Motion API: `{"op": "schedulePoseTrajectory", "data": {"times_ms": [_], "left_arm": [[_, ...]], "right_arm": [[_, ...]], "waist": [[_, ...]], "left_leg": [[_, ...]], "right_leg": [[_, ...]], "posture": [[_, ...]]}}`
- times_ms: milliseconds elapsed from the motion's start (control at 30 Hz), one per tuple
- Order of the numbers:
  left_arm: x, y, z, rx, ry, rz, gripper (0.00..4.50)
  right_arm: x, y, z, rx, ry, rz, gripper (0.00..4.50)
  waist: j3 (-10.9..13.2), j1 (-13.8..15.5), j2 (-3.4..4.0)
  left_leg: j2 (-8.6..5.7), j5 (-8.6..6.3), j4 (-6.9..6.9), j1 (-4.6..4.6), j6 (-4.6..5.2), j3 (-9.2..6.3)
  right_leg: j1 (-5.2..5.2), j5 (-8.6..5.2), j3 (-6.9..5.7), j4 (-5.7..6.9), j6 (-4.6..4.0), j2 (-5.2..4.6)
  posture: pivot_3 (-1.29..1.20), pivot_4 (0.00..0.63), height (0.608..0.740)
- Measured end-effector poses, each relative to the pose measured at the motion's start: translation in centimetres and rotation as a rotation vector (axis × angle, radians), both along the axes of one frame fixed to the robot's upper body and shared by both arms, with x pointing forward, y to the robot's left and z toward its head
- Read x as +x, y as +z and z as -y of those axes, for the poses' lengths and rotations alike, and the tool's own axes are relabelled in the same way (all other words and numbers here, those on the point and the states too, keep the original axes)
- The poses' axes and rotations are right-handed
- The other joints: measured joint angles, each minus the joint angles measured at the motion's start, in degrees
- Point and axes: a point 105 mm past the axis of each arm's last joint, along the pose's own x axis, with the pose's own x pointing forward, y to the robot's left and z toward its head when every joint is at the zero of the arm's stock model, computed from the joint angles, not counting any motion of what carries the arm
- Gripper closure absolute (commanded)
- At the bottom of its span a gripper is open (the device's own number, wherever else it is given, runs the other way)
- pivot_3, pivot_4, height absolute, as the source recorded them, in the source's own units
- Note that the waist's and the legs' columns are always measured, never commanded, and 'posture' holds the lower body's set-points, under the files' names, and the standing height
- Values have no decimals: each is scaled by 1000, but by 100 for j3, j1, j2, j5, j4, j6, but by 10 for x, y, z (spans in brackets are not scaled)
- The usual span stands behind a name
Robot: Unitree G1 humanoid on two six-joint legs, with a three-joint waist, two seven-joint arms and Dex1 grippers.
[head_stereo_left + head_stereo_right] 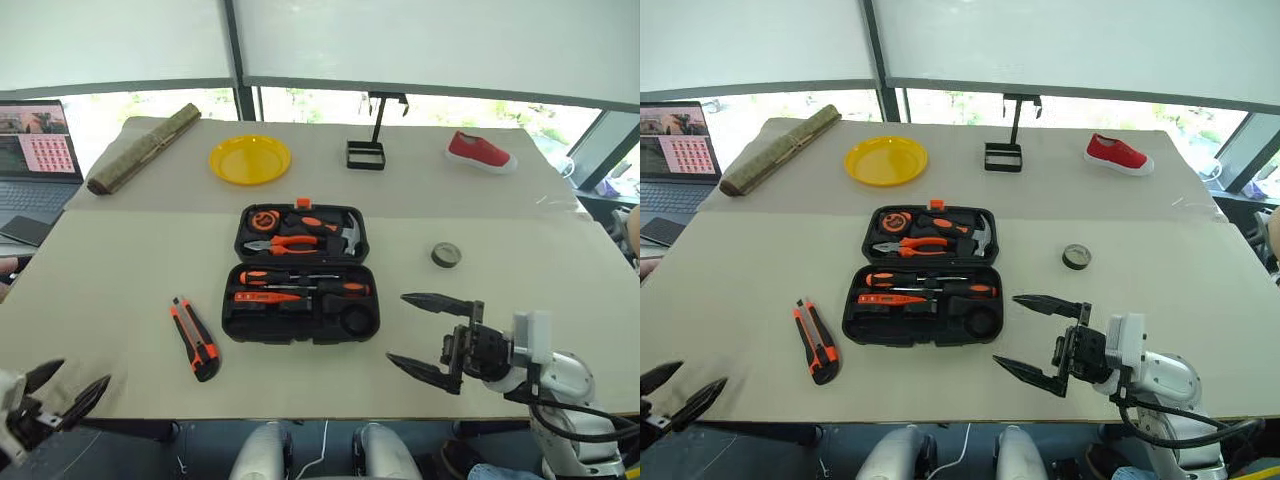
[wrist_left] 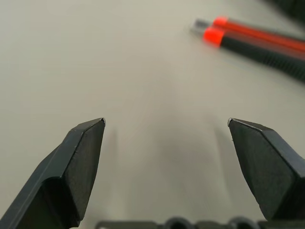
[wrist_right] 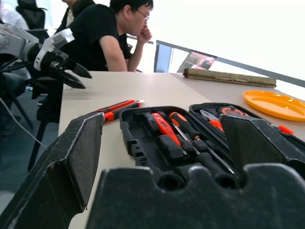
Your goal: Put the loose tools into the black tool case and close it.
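Open black tool case point(image 1: 300, 275) mid-table, utility knife point(image 1: 194, 338) at its 8 o'clock, tape roll point(image 1: 446, 255) at 3 o'clock, left gripper point(image 1: 62, 393) and right gripper point(image 1: 432, 334) both spread wide, empty

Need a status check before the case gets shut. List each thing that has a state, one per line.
black tool case: open, both halves flat, screwdrivers and tester pen slotted in
utility knife: loose on the table, left of the case
tape roll: loose on the table, right of the case
left claw: open, empty
right claw: open, empty
laptop: lid up, screen lit
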Motion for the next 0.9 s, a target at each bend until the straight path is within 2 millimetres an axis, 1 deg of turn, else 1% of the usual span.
{"op": "schedulePoseTrajectory", "data": {"times_ms": [67,167,233,267,300,367,400,433,500,533,600,633,700,767,900], "left_arm": [[2,3,5,-7,13,-8,60],[15,17,27,-38,-8,-7,60],[26,23,49,-68,-33,-19,60],[34,26,63,-91,-22,-24,60],[38,26,73,-105,-6,-33,60],[46,24,99,-167,20,-45,60],[49,20,113,-201,36,-67,60],[50,17,118,-213,46,-80,60],[52,9,124,-224,129,-106,60],[53,3,126,-199,179,-129,60],[53,-3,131,-174,219,-155,60],[54,-4,135,-154,234,-156,60],[55,-7,135,-140,265,-167,60],[59,-9,139,-157,296,-156,60],[65,-10,149,-166,298,-154,60]], "right_arm": [[-1,1,-1,1,10,8,0],[-2,2,-3,7,21,16,0],[0,6,-5,20,32,31,0],[0,8,-5,28,41,40,0],[0,10,-6,28,48,47,0],[0,12,-7,32,60,54,0],[0,12,-8,33,66,56,0],[1,12,-8,33,67,56,0],[1,11,-7,34,66,49,0],[2,10,-7,34,65,45,0],[2,11,-7,37,69,46,0],[3,12,-8,36,73,45,0],[3,13,-9,31,80,45,0],[4,13,-9,25,84,35,0],[4,16,-11,24,91,37,0]], "waist": [[3,22,-7],[7,16,-14],[3,-13,-20],[4,-26,-18],[7,-29,-12],[10,-34,-4],[10,-37,-6],[9,-46,-7],[9,-60,-6],[9,-59,-6],[9,-54,-6],[9,-46,-6],[8,-42,-4],[8,-36,-4],[6,-7,3]], "left_leg": [[0,0,0,0,0,0],[0,0,0,0,0,1],[-1,2,0,1,3,1],[-5,3,0,3,6,1],[-7,5,0,3,10,1],[-8,15,-1,2,27,0],[-8,24,-1,2,43,-3],[-8,23,-1,3,42,-3],[-7,22,-3,6,38,-4],[-6,22,-3,7,37,-5],[-6,22,-3,7,36,-5],[-7,21,-3,8,36,-5],[-6,22,-4,8,36,-5],[-7,21,-3,7,36,-5],[-10,21,-3,6,36,-5]], "right_leg": [[2,-1,-1,0,2,3],[4,0,1,0,3,13],[13,6,3,0,12,24],[18,18,4,1,33,26],[21,19,8,1,36,26],[27,25,12,7,46,27],[27,25,10,12,44,33],[26,25,11,15,41,40],[29,24,20,19,36,54],[29,24,22,18,34,62],[29,23,24,18,32,63],[30,22,24,18,30,62],[28,20,24,16,26,61],[28,18,23,15,24,58],[28,16,22,14,20,50]], "posture": [[0,150,740],[0,150,740],[0,150,740],[0,150,740],[0,150,740],[0,150,740],[0,150,740],[0,150,740],[0,150,740],[0,150,740],[0,150,740],[0,150,740],[0,150,740],[0,150,740],[0,150,740]]}}
